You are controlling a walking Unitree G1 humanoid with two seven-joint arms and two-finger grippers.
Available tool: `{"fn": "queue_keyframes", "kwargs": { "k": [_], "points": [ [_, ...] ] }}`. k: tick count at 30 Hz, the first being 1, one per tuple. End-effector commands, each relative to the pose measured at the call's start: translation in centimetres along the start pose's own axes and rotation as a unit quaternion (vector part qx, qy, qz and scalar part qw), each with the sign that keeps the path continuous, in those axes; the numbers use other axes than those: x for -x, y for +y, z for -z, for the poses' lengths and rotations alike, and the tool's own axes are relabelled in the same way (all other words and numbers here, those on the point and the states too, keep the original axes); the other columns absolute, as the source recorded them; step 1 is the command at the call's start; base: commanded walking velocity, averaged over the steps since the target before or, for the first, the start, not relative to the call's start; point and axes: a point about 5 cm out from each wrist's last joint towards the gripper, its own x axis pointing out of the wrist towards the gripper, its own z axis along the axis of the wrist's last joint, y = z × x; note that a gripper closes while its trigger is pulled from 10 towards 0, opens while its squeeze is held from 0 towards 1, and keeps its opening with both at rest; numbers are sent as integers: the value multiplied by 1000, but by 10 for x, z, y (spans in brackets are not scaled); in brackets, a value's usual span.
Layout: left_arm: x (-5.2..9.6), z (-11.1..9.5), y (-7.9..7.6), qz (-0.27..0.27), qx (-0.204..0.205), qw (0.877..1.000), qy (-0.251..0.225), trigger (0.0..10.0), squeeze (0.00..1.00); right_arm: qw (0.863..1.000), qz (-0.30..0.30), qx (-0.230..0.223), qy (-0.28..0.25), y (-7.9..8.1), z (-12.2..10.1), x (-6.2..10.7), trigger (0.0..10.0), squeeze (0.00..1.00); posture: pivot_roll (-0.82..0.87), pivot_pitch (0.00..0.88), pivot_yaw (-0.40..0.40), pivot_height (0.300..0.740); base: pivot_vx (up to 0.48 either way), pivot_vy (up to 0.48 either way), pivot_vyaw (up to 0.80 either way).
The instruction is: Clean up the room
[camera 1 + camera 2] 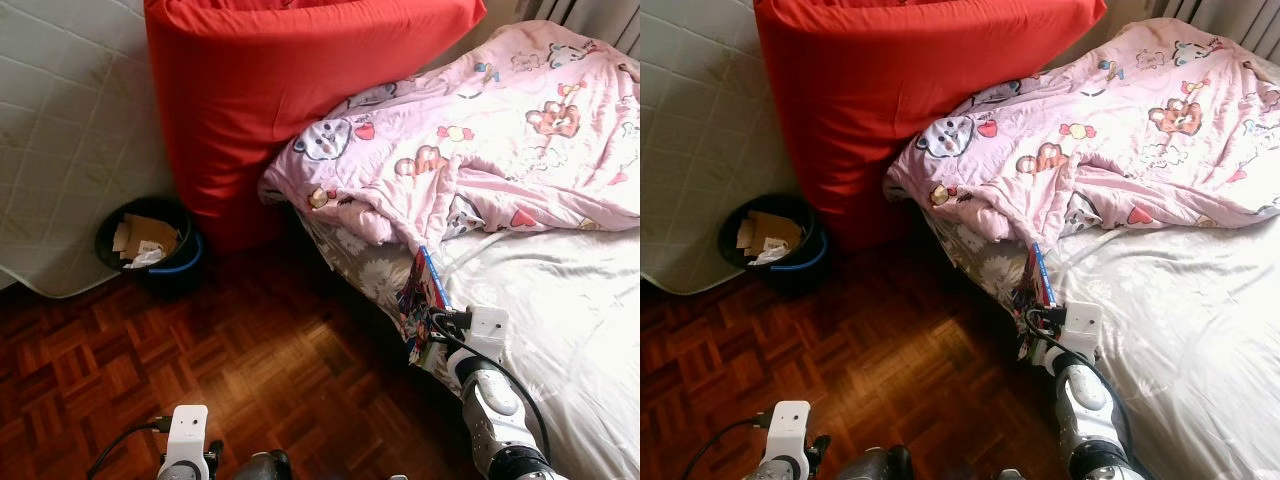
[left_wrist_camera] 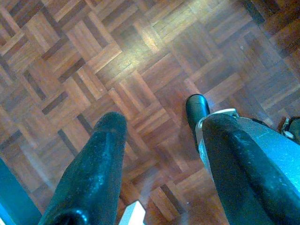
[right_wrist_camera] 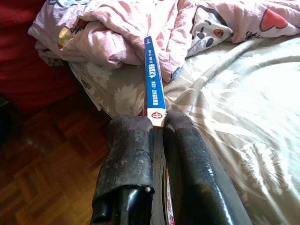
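Parquet floor (image 1: 250, 340), bin (image 1: 150, 243) near red cushion (image 1: 270, 90), right tool (image 3: 157, 124) pinching book (image 3: 152, 75), left tool (image 2: 159, 140) spread.

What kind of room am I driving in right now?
Most likely a bedroom: a bed with a grey floral sheet and a rumpled pink cartoon-print quilt, plus a quilted white mattress leaning against the wall. The right gripper holds a thin blue-spined book.
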Motion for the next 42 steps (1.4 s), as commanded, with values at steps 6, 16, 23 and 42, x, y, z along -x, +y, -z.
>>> {"fn": "queue_keyframes", "kwargs": {
  "k": [6,16,23,42],
  "points": [
    [2,10,2,-6,-1,1000,17,10000,0,1000,4,0,-17,-1,-5,-1,10000,0,-32,204,18,740,0,-174,-800],
    [2,9,2,-6,-5,1000,14,10000,0,1000,11,-1,-21,-2,-7,-2,10000,0,-33,205,17,740,0,0,-800],
    [2,9,3,-8,-8,1000,13,10000,0,1000,19,-1,-24,-4,-8,-2,10000,0,-32,206,18,740,0,-411,-800],
    [1,6,4,-8,-2,1000,8,10000,0,999,39,-3,-36,-10,-13,-2,10000,0,-35,205,20,740,0,-192,-800]
  ]
}}
